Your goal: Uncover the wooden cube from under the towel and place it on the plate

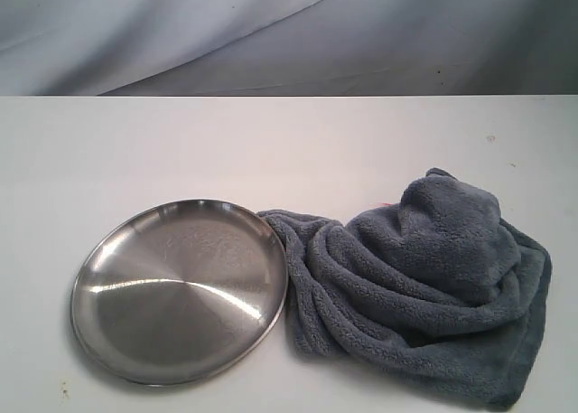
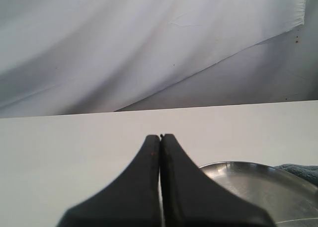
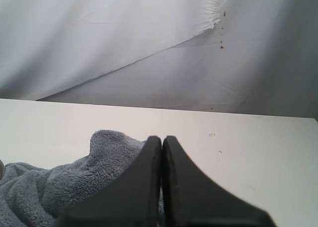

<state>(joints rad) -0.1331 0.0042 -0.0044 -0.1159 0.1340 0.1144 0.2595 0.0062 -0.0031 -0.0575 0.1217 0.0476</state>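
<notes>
The blue-grey fleece towel (image 1: 424, 295) lies bunched in thick folds on the right of the white table, its left edge touching the plate. The shiny steel plate (image 1: 179, 289) sits empty at the front left. The wooden cube is hidden; no part of it shows. Neither gripper appears in the exterior view. In the left wrist view my left gripper (image 2: 160, 137) is shut with nothing in it, with the plate (image 2: 258, 185) just beyond and beside it. In the right wrist view my right gripper (image 3: 162, 139) is shut and empty, held short of the towel (image 3: 74, 180).
A white table (image 1: 271, 151) carries both things. A pale grey cloth backdrop (image 1: 271, 33) hangs behind its far edge. A tiny pink speck (image 1: 386, 201) shows at the towel's upper fold. Bare table stretches behind the plate and towel.
</notes>
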